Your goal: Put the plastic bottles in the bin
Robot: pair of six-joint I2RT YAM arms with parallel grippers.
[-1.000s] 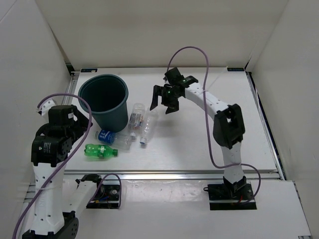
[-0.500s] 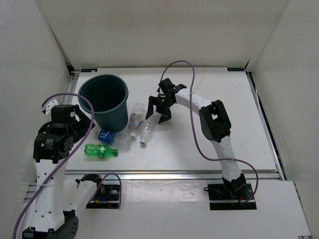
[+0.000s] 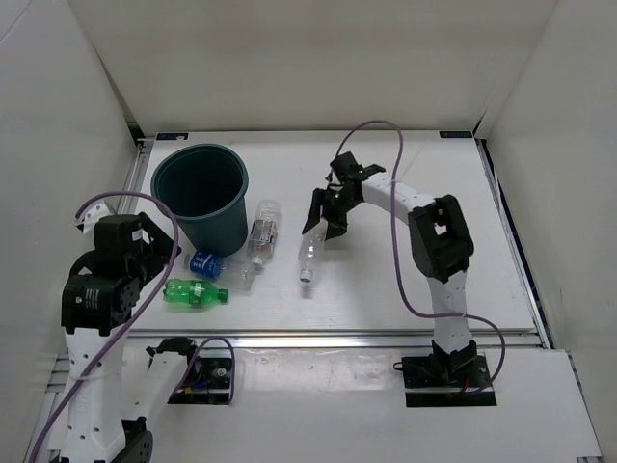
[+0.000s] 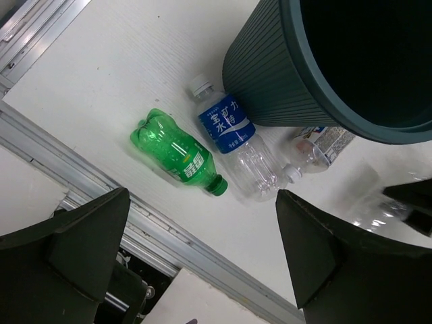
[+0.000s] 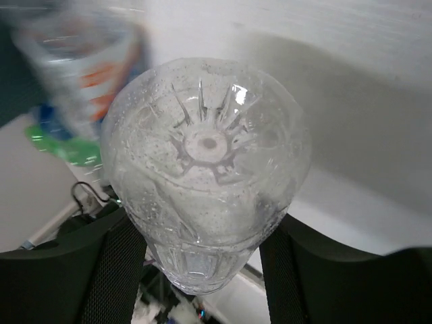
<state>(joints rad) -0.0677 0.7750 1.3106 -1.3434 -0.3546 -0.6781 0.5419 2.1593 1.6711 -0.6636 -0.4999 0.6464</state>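
Observation:
My right gripper (image 3: 325, 218) is shut on the base end of a clear plastic bottle (image 3: 308, 258), which hangs cap-down just right of the other bottles. In the right wrist view its ribbed base (image 5: 206, 169) fills the space between my mesh-padded fingers (image 5: 118, 270). On the table lie a green bottle (image 3: 194, 292), a blue-label bottle (image 3: 206, 262) and a red-white label bottle (image 3: 262, 231), all beside the dark teal bin (image 3: 166, 198). My left gripper (image 4: 202, 197) hovers open above the green bottle (image 4: 177, 154) and holds nothing.
White walls close in the table on the left, back and right. An aluminium rail (image 3: 347, 338) runs along the near edge. The bin's ribbed wall (image 4: 270, 74) stands right against the blue-label bottle (image 4: 226, 125) and the red-white label bottle (image 4: 322, 140).
My right gripper came down from open onto the clear bottle, shut on it, and carried it a little right, away from the other bottles. The left arm shifted slightly, still open.

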